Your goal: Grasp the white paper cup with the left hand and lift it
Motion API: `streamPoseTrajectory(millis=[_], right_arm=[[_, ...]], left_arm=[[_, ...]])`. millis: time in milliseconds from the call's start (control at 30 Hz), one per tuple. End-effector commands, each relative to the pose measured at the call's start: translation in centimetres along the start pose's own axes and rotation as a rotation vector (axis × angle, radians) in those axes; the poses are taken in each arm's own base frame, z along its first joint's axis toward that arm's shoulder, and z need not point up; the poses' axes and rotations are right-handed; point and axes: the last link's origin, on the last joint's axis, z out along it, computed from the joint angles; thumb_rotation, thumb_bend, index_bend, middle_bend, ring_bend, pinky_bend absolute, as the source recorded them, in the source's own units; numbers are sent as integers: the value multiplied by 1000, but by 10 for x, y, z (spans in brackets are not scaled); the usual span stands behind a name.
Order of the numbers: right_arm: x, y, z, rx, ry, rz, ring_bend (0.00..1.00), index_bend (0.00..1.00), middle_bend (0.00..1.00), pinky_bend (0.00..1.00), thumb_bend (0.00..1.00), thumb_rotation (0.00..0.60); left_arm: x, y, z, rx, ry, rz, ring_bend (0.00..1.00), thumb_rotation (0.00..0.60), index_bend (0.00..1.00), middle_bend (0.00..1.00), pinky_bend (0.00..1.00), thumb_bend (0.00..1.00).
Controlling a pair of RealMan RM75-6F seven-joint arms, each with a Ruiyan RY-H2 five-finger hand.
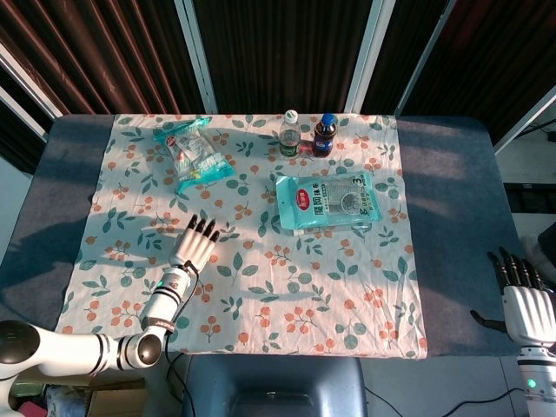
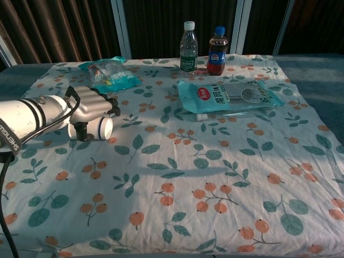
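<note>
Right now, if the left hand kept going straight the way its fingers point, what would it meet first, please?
Probably nothing soon: the left hand, over the white paper cup, points up the tablecloth. Its line seems to pass between the snack bag and water bottle, though depth is unclear.

Taking the white paper cup (image 2: 95,128) as the landmark: it lies on its side on the floral cloth (image 2: 215,177), with the left hand (image 2: 91,107) draped over its top, blocking approach from above. Beyond the cup, a teal snack bag (image 2: 110,75) stands in the way. To the cup's right lies open cloth, then a large teal pouch (image 2: 231,95). Two bottles (image 2: 188,47) stand well beyond, at the far edge. Nearer than the cup, the cloth is free.
</note>
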Motion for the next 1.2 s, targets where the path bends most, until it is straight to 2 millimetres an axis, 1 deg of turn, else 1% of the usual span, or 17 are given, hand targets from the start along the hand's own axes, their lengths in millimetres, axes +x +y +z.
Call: streamPoseTrajectory(millis=[33, 100, 233, 333, 433, 467, 567, 667, 700, 767, 800, 900, 967, 1100, 1200], right_arm=[[0, 0, 1, 1, -3, 0, 0, 0, 0, 0, 155, 600], [0, -1, 1, 2, -5, -1, 0, 0, 0, 0, 155, 600], [0, -2, 2, 5, -8, -2, 0, 0, 0, 0, 155, 600], [0, -2, 2, 6, -10, -3, 0, 0, 0, 0, 155, 600], [0, -1, 3, 2, -10, -1, 0, 0, 0, 0, 155, 600], [0, -1, 3, 1, -9, -1, 0, 0, 0, 0, 155, 600], [0, 0, 3, -1, -10, 2, 0, 0, 0, 0, 156, 600], [-1, 0, 3, 1, -16, 1, 0, 0, 0, 0, 156, 600], [-2, -1, 3, 2, -19, 2, 0, 0, 0, 0, 156, 600], [-4, -2, 3, 6, -27, 5, 0, 0, 0, 0, 155, 600], [-4, -4, 2, 10, -30, 7, 0, 0, 0, 0, 155, 600], [-6, -7, 2, 19, -30, -5, 0, 0, 0, 0, 155, 600], [-8, -10, 1, 30, -39, -9, 0, 0, 0, 0, 155, 600], [-9, -15, 1, 42, -47, -18, 0, 0, 0, 0, 155, 600], [-9, -16, 1, 44, -50, -21, 0, 0, 0, 0, 155, 600]], left_arm=[[-3, 1, 2, 7, 7, 13, 0, 600, 277, 87, 2, 413], [-5, 2, 2, 7, 8, 18, 0, 600, 333, 125, 15, 431], [-7, 1, 3, 17, 27, 22, 6, 600, 398, 205, 46, 465], [-4, -3, 1, 20, 45, -3, 21, 600, 420, 229, 62, 469], [4, -8, -5, 9, 79, -87, 40, 600, 429, 240, 83, 469], [7, -10, -8, 5, 93, -134, 44, 600, 430, 243, 88, 469], [16, -23, -18, -15, 148, -369, 57, 600, 438, 257, 108, 467], [17, -38, -27, -63, 192, -717, 64, 600, 441, 264, 114, 465], [15, -43, -30, -85, 199, -882, 63, 600, 441, 264, 114, 465], [6, -53, -32, -109, 230, -1069, 55, 600, 441, 265, 112, 464], [-2, -57, -33, -121, 265, -1120, 49, 600, 442, 266, 111, 462], [-26, -58, -34, -148, 316, -1248, 12, 600, 443, 264, 111, 450], [-43, -59, -31, -145, 349, -1327, 1, 600, 441, 260, 114, 441], [-68, -57, -22, -106, 398, -1411, 0, 600, 438, 254, 119, 438], [-75, -58, -19, -90, 412, -1422, 0, 600, 437, 251, 120, 438]])
